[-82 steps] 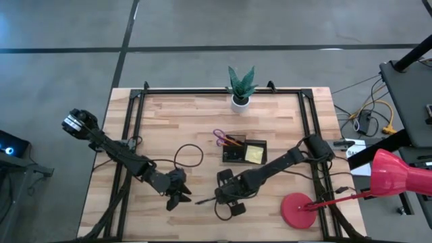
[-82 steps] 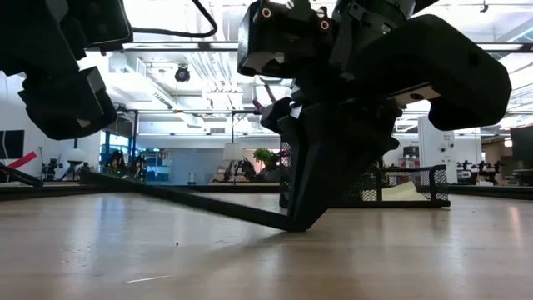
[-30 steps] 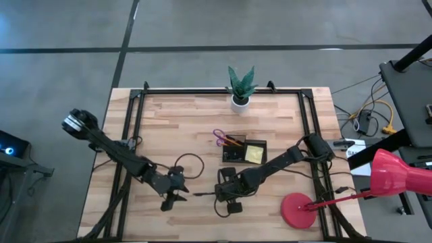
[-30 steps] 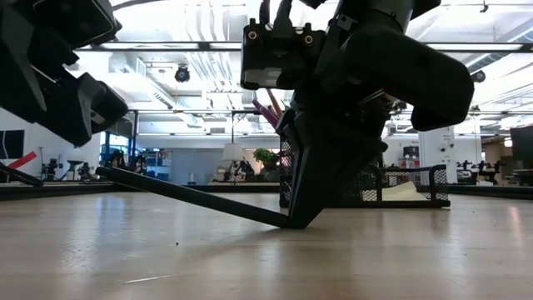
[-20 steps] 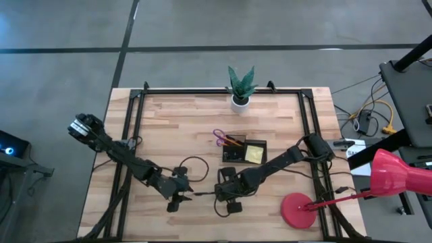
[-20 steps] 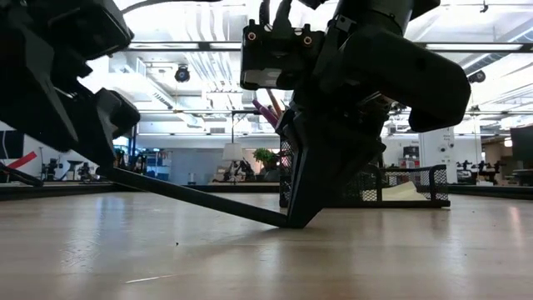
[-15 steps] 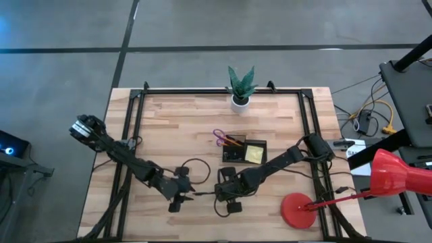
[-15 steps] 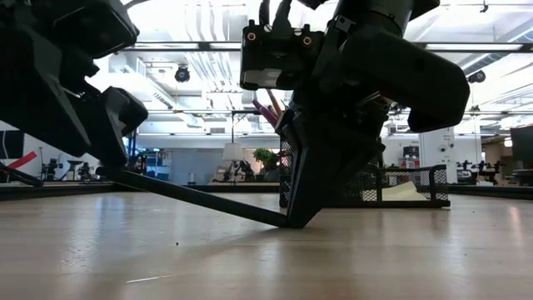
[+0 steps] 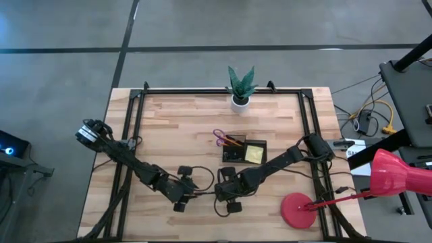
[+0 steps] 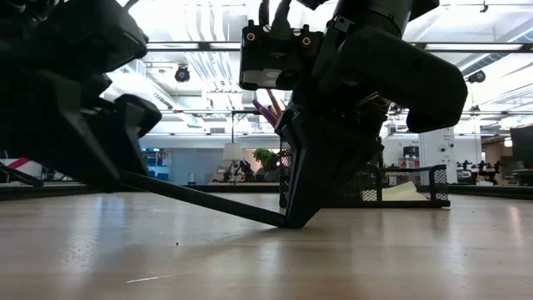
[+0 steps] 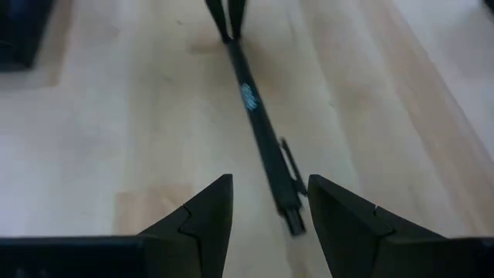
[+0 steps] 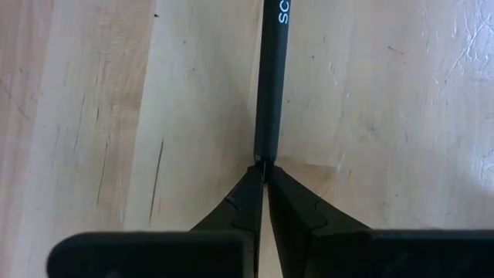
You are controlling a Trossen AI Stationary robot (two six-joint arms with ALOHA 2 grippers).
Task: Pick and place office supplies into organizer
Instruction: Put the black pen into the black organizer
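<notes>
Left pincer (image 11: 266, 208): part open around the pen's clip end.
Pen (image 11: 262, 139): thin, black, pale print on barrel, slanting off the surface (image 9: 169, 128).
Right pincer (image 12: 265, 189): pinched on pen's tip.
Organizer (image 9: 244, 151): mid-surface, behind.

Light wooden table (image 9: 175, 128) carries black organizer (image 9: 244, 150) at centre, potted plant (image 9: 241, 86) at far edge, red lamp base (image 9: 300, 210), black pen (image 11: 265, 143).

Potted green plant (image 9: 241, 86) in white pot at middle of the bench's (image 9: 175, 128) far edge. Red round-based lamp (image 9: 300, 210) at near right corner, its red shade (image 9: 395, 174) hanging beyond the right edge
</notes>
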